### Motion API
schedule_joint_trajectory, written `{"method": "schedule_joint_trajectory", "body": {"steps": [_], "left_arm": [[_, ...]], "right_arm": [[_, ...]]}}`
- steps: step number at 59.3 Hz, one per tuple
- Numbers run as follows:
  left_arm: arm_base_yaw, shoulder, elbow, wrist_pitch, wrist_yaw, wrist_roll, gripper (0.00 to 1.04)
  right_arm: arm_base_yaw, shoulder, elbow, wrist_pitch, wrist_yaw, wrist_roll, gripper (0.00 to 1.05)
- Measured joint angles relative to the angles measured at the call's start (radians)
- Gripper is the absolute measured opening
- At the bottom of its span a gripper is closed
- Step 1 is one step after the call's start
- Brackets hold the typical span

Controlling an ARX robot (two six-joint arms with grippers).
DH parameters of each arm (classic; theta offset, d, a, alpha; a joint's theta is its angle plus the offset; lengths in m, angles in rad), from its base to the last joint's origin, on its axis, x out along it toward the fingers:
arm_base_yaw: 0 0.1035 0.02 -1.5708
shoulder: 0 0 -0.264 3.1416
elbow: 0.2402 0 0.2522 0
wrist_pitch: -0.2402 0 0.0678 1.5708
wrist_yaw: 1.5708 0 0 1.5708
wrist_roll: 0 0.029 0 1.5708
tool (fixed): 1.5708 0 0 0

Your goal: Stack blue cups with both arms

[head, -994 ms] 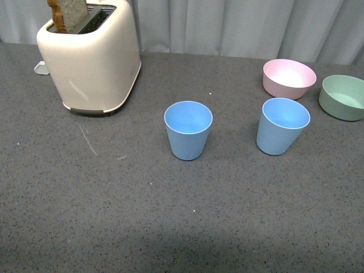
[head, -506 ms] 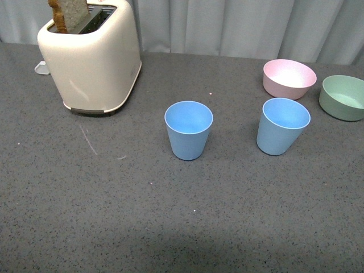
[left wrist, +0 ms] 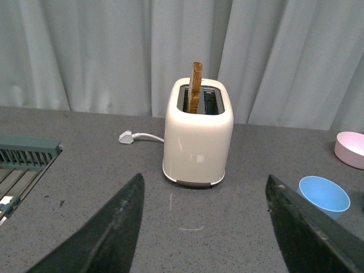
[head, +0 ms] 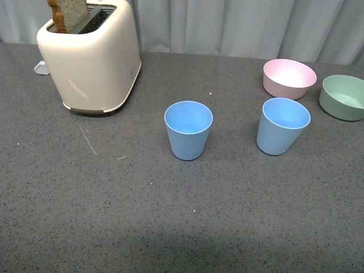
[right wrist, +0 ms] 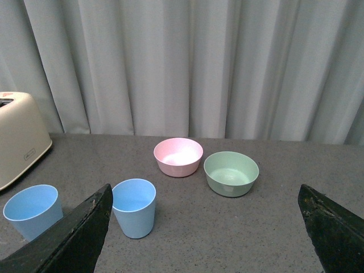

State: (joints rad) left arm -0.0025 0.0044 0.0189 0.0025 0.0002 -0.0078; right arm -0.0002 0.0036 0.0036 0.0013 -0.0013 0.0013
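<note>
Left gripper [left wrist: 205,179] is hanging above the grey speckled table [head: 114,216] with its two black fingers [left wrist: 108,233] spread wide and nothing between them. The right gripper [right wrist: 205,187] is doing the same, its fingers [right wrist: 74,233] standing far apart and gripping nothing; neither arm is showing in the front view. Both cups are standing upright, open ends up, separate and not stacked. The first blue cup [head: 188,131] is sitting near the middle of the table, and the second blue cup [head: 281,126] is sitting to its right, with a stretch of bare table lying between them. A pink bowl [head: 289,78] is resting just behind the second blue cup, and a green bowl [head: 343,96] is sitting near that bowl, further right, close to the edge of the front view. At the rear left a cream toaster [head: 91,57] is standing well apart from the cups, with a slice of toast [head: 68,14] sticking up out of one slot. In the left wrist view a white plug [left wrist: 126,137] on its cord is lying on the table beside the toaster. A pale curtain [head: 239,23] is hanging behind the table.
</note>
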Motion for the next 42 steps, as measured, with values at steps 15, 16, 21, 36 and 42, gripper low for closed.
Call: {"method": "schedule_joint_trajectory", "body": {"steps": [15, 16, 21, 36, 42], "left_arm": [[0.000, 0.000, 0.000, 0.000, 0.000, 0.002, 0.98], [0.000, 0.000, 0.000, 0.000, 0.000, 0.002, 0.98], [0.000, 0.000, 0.000, 0.000, 0.000, 0.003, 0.98], [0.000, 0.000, 0.000, 0.000, 0.000, 0.003, 0.98], [0.000, 0.000, 0.000, 0.000, 0.000, 0.003, 0.98]], "right_arm": [[-0.004, 0.261, 0.035, 0.073, 0.113, -0.232, 0.95], [-0.008, 0.308, 0.041, 0.101, 0.109, -0.238, 0.95], [-0.026, 0.537, 0.089, 0.214, 0.056, -0.236, 0.95], [-0.038, 1.232, 0.393, 0.290, -0.059, -0.071, 0.95], [-0.030, 1.451, 0.552, 0.235, -0.062, -0.017, 0.95]]}}
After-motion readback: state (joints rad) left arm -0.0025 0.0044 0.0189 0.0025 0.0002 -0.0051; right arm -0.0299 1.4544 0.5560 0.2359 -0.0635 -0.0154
